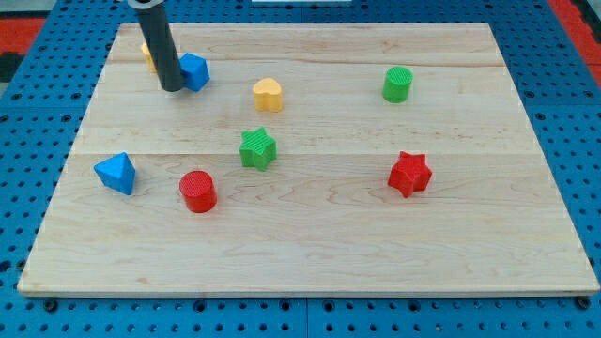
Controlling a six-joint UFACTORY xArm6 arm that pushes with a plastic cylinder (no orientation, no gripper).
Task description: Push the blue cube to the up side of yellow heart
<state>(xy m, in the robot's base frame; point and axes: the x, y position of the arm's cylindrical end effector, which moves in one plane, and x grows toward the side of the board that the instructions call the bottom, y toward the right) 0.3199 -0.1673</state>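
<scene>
The blue cube (194, 71) sits near the board's top left. The yellow heart (268, 95) lies to its right and slightly lower, about a block's width away. My dark rod comes down from the view's top, and my tip (172, 87) rests on the board touching the blue cube's left side. A yellow block (147, 56) is mostly hidden behind the rod, so its shape cannot be made out.
A green star (257, 148) lies below the yellow heart. A red cylinder (198, 191) and a blue triangular block (116, 173) sit at lower left. A green cylinder (398, 84) is at upper right, a red star (409, 174) at right. The wooden board (310, 253) rests on a blue pegboard.
</scene>
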